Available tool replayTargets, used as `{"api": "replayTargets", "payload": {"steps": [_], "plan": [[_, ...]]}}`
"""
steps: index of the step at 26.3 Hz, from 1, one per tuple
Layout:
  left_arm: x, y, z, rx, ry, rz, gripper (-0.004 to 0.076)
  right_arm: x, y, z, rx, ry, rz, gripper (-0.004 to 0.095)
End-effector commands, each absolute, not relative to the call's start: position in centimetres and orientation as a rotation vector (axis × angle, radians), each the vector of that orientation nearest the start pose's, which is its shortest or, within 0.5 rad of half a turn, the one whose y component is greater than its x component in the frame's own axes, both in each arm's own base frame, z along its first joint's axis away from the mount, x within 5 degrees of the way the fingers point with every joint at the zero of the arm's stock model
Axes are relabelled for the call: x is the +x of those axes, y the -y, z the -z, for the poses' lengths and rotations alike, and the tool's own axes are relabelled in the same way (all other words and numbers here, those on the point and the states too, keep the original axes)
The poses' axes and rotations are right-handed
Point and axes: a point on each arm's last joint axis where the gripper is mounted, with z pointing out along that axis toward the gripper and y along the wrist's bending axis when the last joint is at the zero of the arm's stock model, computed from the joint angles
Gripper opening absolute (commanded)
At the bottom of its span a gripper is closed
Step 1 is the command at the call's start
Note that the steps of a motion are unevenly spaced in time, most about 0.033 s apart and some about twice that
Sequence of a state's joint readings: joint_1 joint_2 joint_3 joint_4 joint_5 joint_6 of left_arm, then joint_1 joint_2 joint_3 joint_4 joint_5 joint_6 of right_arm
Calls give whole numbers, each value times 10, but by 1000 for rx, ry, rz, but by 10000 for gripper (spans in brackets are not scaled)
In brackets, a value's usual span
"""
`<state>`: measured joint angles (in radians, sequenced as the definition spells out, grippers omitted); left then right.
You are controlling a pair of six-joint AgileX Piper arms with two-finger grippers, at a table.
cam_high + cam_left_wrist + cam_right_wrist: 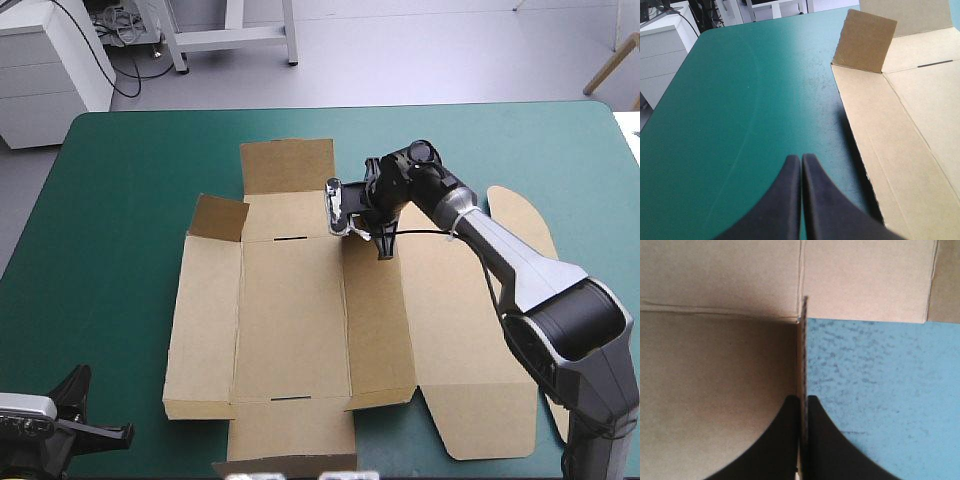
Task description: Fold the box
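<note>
Brown box [290, 320] mostly flat, corner flap [218, 217] upright

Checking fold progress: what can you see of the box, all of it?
The box is a cut sheet of brown board, lying mostly flat and open on the teal-green table, with creased panels and two thin slots. Its far-left corner flap stands raised. The right tool is shut on a thin flap near the far side, held upright on edge. The left tool is shut, off the box.
</note>
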<state>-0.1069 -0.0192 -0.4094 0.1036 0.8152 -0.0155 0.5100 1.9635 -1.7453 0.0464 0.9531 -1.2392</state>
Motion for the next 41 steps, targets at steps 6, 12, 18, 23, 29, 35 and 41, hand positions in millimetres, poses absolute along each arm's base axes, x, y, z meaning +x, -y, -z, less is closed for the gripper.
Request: {"api": "replayTargets", "payload": {"steps": [6, 12, 18, 23, 29, 35, 41], "plan": [[9, -6, -285, 92, -1757, -28, -10, 375, -223, -314, -1823, -1704, 111, -20], [9, -6, -285, 91, -1758, -27, -10, 375, -225, -315, -1795, -1706, 74, -20], [9, -6, -285, 91, -1758, -27, -10, 378, -227, -306, -1808, -1721, 67, -19], [9, -6, -285, 92, -1757, -28, -10, 381, -230, -300, -1802, -1725, 62, -15], [9, -6, -285, 92, -1757, -28, -10, 381, -230, -300, -1801, -1725, 49, 289], [9, -6, -285, 92, -1757, -28, -10, 377, -229, -328, -1679, -1768, 18, 815], [9, -6, -285, 92, -1758, -26, -10, 346, -208, -400, -1420, -1945, -70, 804]]}}
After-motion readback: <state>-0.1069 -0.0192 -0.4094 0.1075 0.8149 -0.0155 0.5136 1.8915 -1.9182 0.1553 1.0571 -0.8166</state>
